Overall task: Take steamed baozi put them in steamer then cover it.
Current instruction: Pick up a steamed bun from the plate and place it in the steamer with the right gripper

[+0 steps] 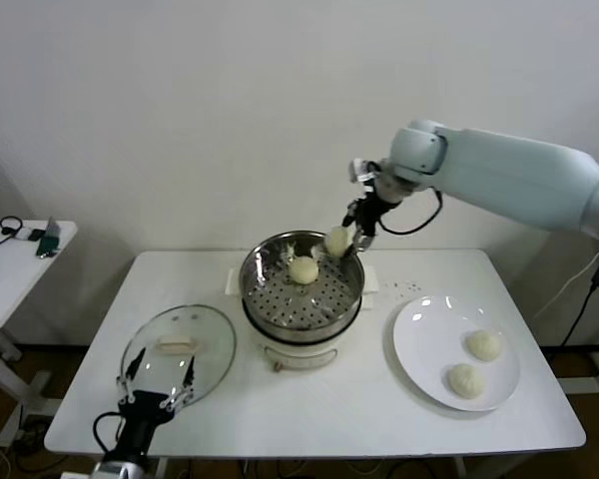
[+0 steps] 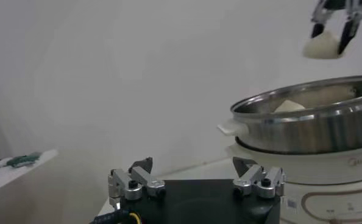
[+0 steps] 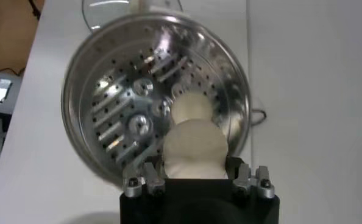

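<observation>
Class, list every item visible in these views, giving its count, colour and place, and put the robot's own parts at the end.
Baozi: four, cream-white; one in the steamer, one held above its far rim, two on the plate.
Steamer: one, shiny steel on a cream base; table centre.
Plate: one, white; right of the steamer.
Lid: one, glass with a cream handle; left of the steamer.
Table: one, white.
Side table: one, white; far left.
Right end effector: shut on a baozi above the steamer.
Left end effector: open, by the lid's near edge.
</observation>
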`<state>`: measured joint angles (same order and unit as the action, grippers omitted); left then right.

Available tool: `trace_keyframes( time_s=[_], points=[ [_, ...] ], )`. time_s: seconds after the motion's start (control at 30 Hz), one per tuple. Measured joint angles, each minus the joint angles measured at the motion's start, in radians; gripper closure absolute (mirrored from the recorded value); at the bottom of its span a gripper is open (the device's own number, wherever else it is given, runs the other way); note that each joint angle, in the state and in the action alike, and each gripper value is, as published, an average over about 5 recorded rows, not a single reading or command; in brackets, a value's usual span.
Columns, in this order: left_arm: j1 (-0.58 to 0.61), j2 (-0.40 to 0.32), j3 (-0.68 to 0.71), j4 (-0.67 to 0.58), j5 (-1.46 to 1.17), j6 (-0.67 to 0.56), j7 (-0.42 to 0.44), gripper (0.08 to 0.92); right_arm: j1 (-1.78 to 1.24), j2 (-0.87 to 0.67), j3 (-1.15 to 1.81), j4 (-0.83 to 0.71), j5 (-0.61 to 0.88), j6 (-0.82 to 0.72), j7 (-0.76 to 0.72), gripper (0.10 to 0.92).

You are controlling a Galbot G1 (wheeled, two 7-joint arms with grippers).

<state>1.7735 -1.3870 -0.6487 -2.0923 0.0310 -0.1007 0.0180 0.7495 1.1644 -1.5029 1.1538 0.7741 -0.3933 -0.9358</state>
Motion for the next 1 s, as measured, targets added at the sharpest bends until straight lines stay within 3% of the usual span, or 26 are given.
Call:
trace_keyframes(
  time_s=[0.77, 1.0],
  points=[
    [0.044, -0.018, -0.010, 0.002, -0.004, -0.021, -0.007, 0.177, -0.186, 0.265, 0.001, -0.169, -0.082, 0.005, 0.007, 0.333],
    [0.035, -0.011, -0.014, 0.013, -0.010, -0.016, -0.009, 0.177, -0.206, 0.287, 0.008, -0.198, -0.102, 0.003, -0.001, 0.242]
  ],
)
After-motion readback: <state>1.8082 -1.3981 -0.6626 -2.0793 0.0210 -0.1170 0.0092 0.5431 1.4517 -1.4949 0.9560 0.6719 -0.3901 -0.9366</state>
